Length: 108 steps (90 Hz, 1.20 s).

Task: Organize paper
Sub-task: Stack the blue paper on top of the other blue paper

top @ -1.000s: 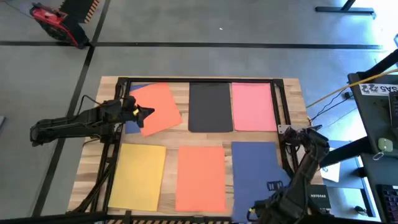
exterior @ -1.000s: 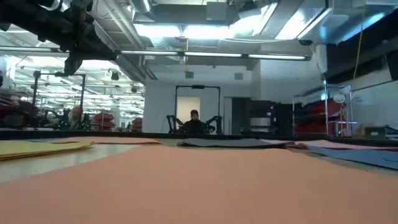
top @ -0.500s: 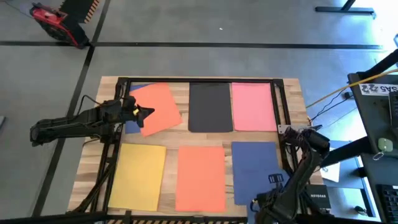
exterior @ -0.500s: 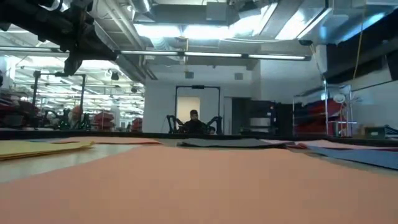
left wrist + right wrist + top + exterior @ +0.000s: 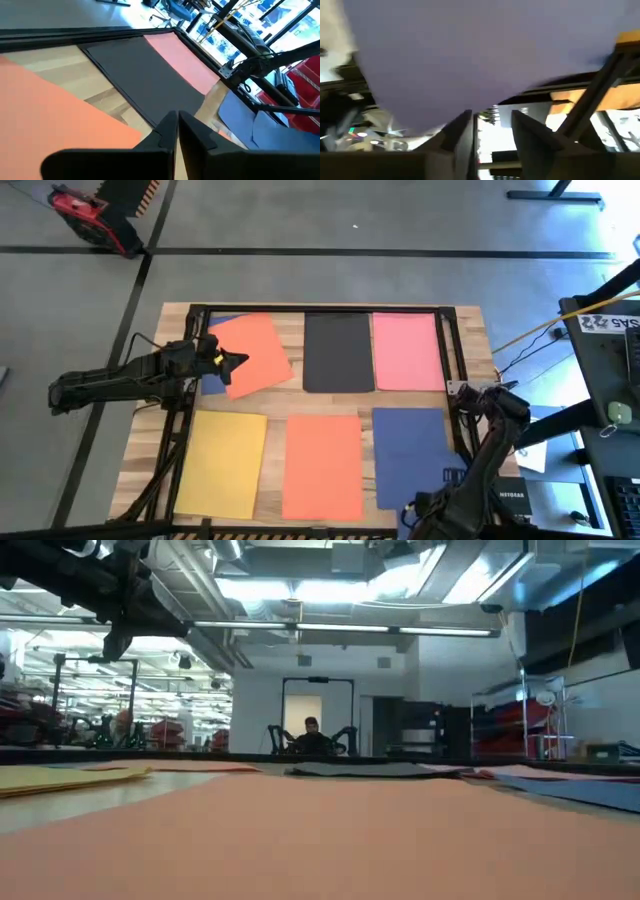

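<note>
skewed sheet: an orange sheet (image 5: 253,355) lies turned out of square at the far left of the counter (image 5: 290,402), overlapping a blue sheet (image 5: 214,352) whose edges peek out beside and beyond it
way from jaws: the left gripper (image 5: 236,361) hangs over the skewed orange sheet's near-left part; its jaws are pressed together, empty as far as shows; the sheet spreads to the left of the tips
long axis: runs slantwise to the counter's edges, while the other sheets lie square; squaring it doesn't look like the move in hand
nearer arm: the left, right above it; the right gripper (image 5: 452,477) is well apart, off the near right corner beside the near blue sheet (image 5: 408,455), jaws parted with nothing between them
other sheets: black sheet (image 5: 338,352) and pink sheet (image 5: 407,351) ahead of the left jaws in the far row; yellow sheet (image 5: 222,462), second orange sheet (image 5: 322,465) and near blue in the near row, the black and pink touching
surface: bare wood, flat; thin paper likely slides rather than lifts
room: a gap of wood lies between the skewed sheet and the black one, so it can swing without bumping it; a dark frame (image 5: 320,310) borders the far edge; a person (image 5: 312,736) sits far behind the counter
</note>
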Motion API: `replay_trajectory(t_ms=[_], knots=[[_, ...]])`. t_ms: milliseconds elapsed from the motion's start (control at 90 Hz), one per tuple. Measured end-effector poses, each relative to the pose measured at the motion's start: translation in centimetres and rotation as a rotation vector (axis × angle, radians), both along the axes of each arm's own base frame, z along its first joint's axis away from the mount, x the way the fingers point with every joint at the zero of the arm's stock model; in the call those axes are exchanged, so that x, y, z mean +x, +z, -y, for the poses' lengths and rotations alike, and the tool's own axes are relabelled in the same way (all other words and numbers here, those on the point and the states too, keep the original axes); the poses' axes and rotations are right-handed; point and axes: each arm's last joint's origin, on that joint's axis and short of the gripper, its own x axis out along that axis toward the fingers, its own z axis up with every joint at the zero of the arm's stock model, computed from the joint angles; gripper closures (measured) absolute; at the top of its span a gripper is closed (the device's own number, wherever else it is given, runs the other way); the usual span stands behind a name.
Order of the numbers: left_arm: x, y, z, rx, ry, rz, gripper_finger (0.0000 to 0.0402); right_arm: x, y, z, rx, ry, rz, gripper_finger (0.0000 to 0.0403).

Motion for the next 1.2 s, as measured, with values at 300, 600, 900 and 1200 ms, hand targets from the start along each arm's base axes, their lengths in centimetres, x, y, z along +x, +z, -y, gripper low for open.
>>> replay_trajectory(t_ms=[300,600,900,1200], knots=[[0.0,0.0,0.0,0.02,-0.007,-0.01,0.0402,0.7,2.2,-0.1,0.015,-0.051,0.099,0.0204],[0.0,0.0,0.0,0.019,-0.008,-0.01,0.0402,5.3,1.5,3.4,-0.203,-0.143,0.368,0.0236],[0.0,0.0,0.0,0.015,-0.024,-0.011,0.0402,10.0,-4.7,9.7,-0.366,-0.251,0.351,0.036],[0.1,-0.1,0.3,-0.022,-0.104,-0.003,0.0402,10.2,-5.7,15.9,-0.252,-0.214,0.251,0.0355]])
